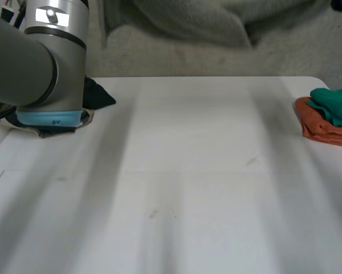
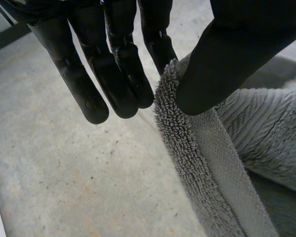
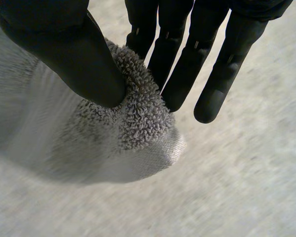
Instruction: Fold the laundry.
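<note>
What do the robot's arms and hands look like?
The left arm is a fat, round grey tube with a light-blue ring at its joint and a small white label. The left hand and the right hand are black, each with long rounded fingers and a thick thumb.

White table [image 1: 188, 171], grey floor [image 2: 63, 173]

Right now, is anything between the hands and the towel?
No, nothing visible. The left hand pinches the towel at its edge, and the right hand pinches it at a corner.
</note>
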Tool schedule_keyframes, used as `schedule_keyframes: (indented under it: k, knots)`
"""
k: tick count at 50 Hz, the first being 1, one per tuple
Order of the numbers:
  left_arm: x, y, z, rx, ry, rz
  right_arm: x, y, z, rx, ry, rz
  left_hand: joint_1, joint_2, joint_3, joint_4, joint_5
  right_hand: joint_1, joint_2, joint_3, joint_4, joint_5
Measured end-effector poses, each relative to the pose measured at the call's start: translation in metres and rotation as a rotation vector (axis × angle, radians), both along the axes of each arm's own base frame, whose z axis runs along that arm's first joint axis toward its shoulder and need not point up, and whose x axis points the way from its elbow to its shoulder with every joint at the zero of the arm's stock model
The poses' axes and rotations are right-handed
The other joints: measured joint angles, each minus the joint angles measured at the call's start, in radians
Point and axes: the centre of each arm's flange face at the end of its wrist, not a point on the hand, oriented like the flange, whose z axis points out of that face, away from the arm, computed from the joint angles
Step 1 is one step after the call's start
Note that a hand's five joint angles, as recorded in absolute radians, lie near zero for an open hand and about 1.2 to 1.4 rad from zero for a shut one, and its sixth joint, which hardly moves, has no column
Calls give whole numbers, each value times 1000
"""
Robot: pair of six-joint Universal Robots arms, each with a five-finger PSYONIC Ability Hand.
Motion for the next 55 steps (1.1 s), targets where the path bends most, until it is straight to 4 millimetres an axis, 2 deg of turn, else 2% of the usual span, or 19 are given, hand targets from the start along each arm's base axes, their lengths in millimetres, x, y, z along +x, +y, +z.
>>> schedule_keyframes:
  k: [4, 7, 9, 10, 13, 15, 16, 17, 21, 24, 27, 30, 31, 33, 35, 39, 44, 51, 55]
  knots:
    - [4, 8, -21, 44, -43, -26, 0, 9, -7, 13, 8, 14, 0, 0, 0, 1, 0, 0, 0, 7, 0, 0]
    - [6, 11, -47, 105, -97, -46, 0, 13, -26, 87, 34, 25, 0, 0, 0, 3, 0, 0, 0, 7, 0, 3]
    - [8, 12, -73, 166, -148, -61, 0, 17, -46, 170, 60, 37, 0, 0, 0, 3, 0, 0, 0, 7, 0, 3]
    - [10, 14, -89, 204, -178, -68, 0, 20, -63, 243, 82, 47, 0, 0, 0, 3, 0, 0, 0, 7, 0, 3]
    - [14, 18, -122, 286, -237, -84, 1, 24, -93, 367, 115, 62, 0, 0, 0, 3, 0, 0, 0, 7, 0, 3]
    - [18, 24, -150, 361, -286, -97, 3, 28, -124, 489, 145, 77, 0, 0, 0, 3, 0, 0, 0, 7, 0, 3]
    - [19, 26, -155, 374, -294, -99, 3, 29, -129, 510, 150, 79, 0, 0, 0, 3, 0, 0, 0, 7, 0, 3]
    - [22, 32, -174, 428, -326, -107, 5, 34, -152, 600, 174, 89, 0, 0, 0, 3, 0, 0, 0, 7, 0, 3]
    - [30, 50, -210, 540, -388, -119, 7, 50, -196, 789, 228, 107, 0, 1, 0, 3, 0, 0, 0, 7, 0, 3]
    - [37, 63, -226, 608, -422, -122, 6, 61, -215, 882, 257, 117, 0, 1, 0, 3, 0, 0, 0, 7, 0, 3]
    - [44, 75, -237, 667, -451, -121, 4, 72, -228, 952, 279, 126, 0, 1, 0, 3, 0, 0, 0, 7, 0, 3]
    - [49, 82, -240, 700, -470, -116, 3, 77, -232, 978, 286, 130, 0, 0, 0, 3, 0, 0, 0, 7, 0, 3]
    - [51, 85, -240, 714, -481, -112, 3, 80, -234, 988, 289, 133, -94, -145, -128, -131, -96, 0, 0, 7, 0, 3]
    - [54, 89, -239, 726, -495, -105, 2, 82, -235, 993, 289, 136, -418, -459, -434, -445, -399, 0, 0, 7, 0, 3]
    - [55, 91, -237, 729, -508, -99, 2, 82, -235, 994, 288, 138, -564, -603, -586, -598, -553, 0, 0, 7, 0, 3]
    - [56, 96, -234, 721, -532, -95, 2, 84, -236, 995, 286, 142, -665, -743, -736, -754, -707, 0, 0, 7, 0, 3]
    - [51, 108, -234, 705, -557, -123, 2, 85, -238, 999, 285, 144, -665, -762, -754, -774, -727, 0, 0, 7, 0, 3]
    - [28, 145, -236, 666, -603, -239, 1, 87, -241, 1001, 285, 143, -665, -763, -754, -775, -728, 0, 0, 7, 0, 3]
    - [17, 150, -247, 673, -622, -244, 1, 88, -243, 1004, 285, 142, -665, -762, -754, -775, -728, 0, 0, 7, 0, 3]
